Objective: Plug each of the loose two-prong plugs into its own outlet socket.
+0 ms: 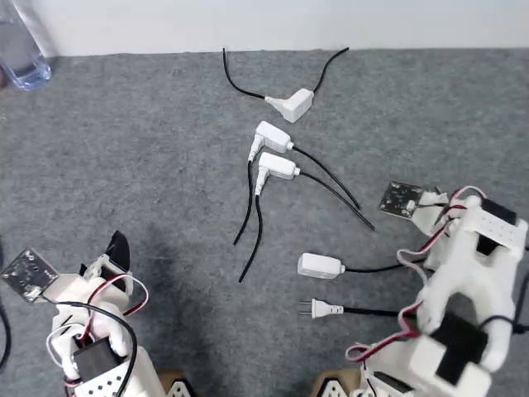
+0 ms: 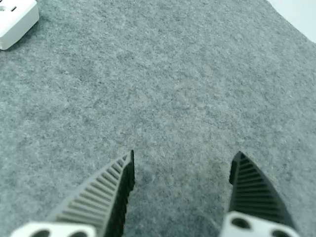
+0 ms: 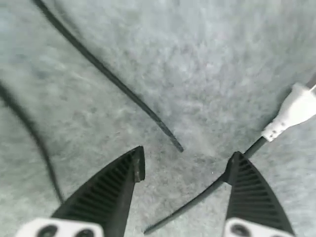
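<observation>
A loose white two-prong plug (image 1: 322, 309) lies on the grey mat near the front, its black cable running toward the right arm. Just behind it lies a white outlet socket (image 1: 320, 265) on its own cable. The right wrist view has another plug (image 3: 296, 111) off to one side, beyond my right gripper (image 3: 187, 152), which is open over the mat near a black cable end (image 3: 173, 140). My left gripper (image 2: 182, 158) is open above bare mat, with a white socket (image 2: 15, 19) far off. In the high view its dark finger (image 1: 118, 248) points up the table.
Three more white connectors (image 1: 297, 105) (image 1: 273, 138) (image 1: 277, 168) lie mid-table, each with black cables leaving both ends. A clear bottle (image 1: 21, 50) stands at the back left corner. Open mat stretches between the arms and on the left.
</observation>
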Action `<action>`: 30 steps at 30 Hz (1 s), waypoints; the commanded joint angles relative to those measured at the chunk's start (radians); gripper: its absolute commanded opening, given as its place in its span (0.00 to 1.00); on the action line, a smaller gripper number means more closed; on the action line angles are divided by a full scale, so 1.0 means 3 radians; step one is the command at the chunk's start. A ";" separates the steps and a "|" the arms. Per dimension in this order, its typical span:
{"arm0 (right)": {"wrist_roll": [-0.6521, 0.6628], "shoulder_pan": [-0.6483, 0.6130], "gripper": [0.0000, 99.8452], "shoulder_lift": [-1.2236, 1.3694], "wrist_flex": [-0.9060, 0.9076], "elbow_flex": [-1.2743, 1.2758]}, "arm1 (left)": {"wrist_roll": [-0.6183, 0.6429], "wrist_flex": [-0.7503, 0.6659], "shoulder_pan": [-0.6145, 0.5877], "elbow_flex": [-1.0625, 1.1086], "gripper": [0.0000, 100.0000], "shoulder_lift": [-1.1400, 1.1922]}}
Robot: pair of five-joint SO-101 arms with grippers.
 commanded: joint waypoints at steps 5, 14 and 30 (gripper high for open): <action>-0.0077 -0.0550 0.23 -0.0913 0.0882 0.0015 | -0.0031 0.0026 0.0015 -0.0023 0.30 -0.0010; -0.1248 -0.2013 0.09 -0.0985 0.0458 0.0665 | -0.0031 0.0026 0.0015 -0.0023 0.30 -0.0010; -0.1647 -0.2565 0.26 -0.0979 0.0064 0.0910 | -0.0031 0.0026 0.0015 -0.0023 0.30 -0.0010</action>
